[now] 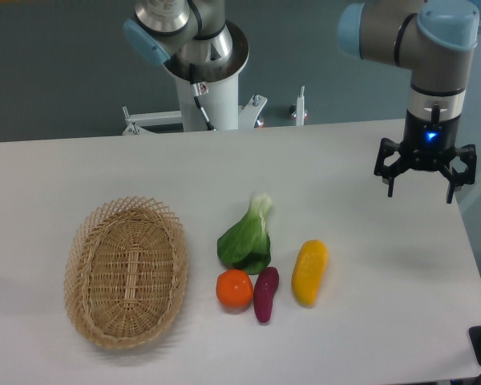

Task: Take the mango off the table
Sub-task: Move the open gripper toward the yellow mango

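The mango point(310, 272) is a long yellow-orange oval lying on the white table point(361, 337), right of centre near the front. My gripper point(421, 191) hangs in the air over the table's far right side, well above and to the right of the mango. Its black fingers point(390, 183) are spread wide apart and hold nothing.
A dark purple sweet potato point(264, 293) lies just left of the mango, a round orange point(234, 289) next to it, and a green bok choy point(248, 237) behind them. A woven oval basket point(127, 270) sits at the left. The table's right edge is near the gripper.
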Robot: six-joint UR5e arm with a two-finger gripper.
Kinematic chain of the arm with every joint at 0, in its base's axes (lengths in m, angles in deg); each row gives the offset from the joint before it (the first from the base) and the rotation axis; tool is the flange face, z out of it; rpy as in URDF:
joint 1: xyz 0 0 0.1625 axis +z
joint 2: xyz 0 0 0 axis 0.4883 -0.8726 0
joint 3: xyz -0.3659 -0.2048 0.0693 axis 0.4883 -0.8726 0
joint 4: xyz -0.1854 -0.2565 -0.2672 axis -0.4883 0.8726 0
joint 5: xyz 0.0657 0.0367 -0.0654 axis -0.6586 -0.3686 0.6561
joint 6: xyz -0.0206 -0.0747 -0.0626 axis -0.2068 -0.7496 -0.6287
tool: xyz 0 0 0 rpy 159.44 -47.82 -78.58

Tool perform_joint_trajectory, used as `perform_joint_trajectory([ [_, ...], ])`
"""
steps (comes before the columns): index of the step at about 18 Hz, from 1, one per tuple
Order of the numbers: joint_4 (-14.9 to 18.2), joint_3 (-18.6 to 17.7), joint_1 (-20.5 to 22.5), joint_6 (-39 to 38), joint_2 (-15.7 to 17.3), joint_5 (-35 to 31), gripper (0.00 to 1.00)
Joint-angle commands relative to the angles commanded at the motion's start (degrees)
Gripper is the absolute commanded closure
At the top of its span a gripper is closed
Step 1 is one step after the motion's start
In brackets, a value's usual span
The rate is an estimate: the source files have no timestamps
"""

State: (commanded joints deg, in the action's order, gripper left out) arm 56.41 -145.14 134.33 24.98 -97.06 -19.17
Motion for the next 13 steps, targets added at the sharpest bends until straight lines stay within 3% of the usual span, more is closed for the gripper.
perform_joint_trajectory([
  [13,-3.0,-2.6,0.1,0.0,-0.4,0.0,0.00],
])
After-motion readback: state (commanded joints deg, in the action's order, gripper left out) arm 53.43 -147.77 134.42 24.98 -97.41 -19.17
